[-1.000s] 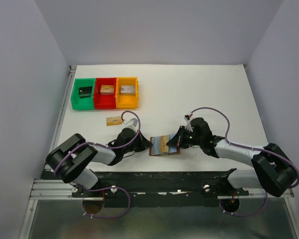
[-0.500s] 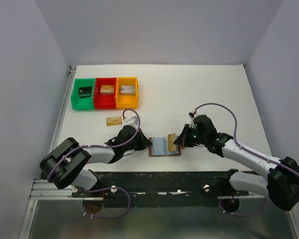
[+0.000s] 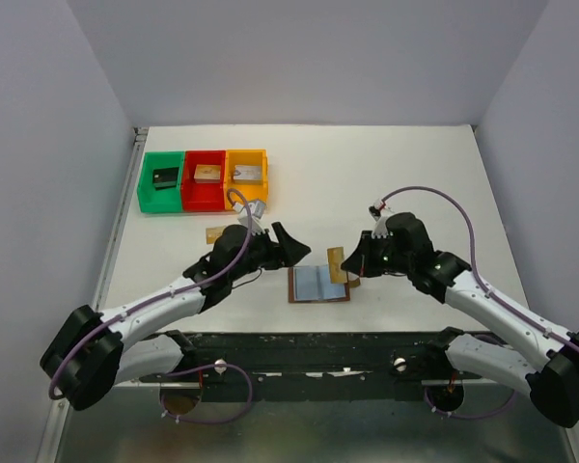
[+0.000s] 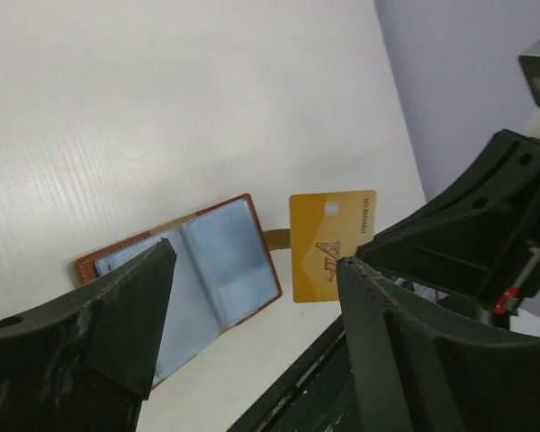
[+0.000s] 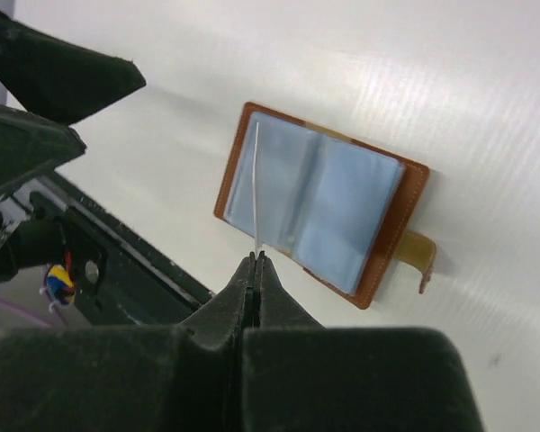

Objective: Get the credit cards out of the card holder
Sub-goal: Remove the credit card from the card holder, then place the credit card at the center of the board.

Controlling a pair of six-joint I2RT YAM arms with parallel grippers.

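Card holder [image 3: 318, 285] is found open and flat, pale blue pockets up, at lower centre of the top view, close to the front edge of the table [image 3: 396, 174]. Its snap tab is turned toward the right of the frame.

1 gold card [image 3: 336, 260] is held roughly on edge just above the holder's upper right corner, clear of the pockets. It is seen edge-on as a thin pale line in the right wrist view. The right gripper [image 3: 352, 262] is clamped on 1 edge of this card. The left gripper [image 3: 288, 243] is spread wide with nothing held, up and left of the holder and not touching it. A second gold card [image 3: 215, 234] is seen flat on the table at left centre, partly hidden by the left arm.

Step judged: extraction of 1 card is complete; set-down is pending. The card is next to be carried off the holder, laid flat, and released. Whether more cards sit in the pockets cannot be told.

Open table is available right of and above the holder. The front edge is close below. 3 bins [image 3: 204, 201] are well apart at upper left.
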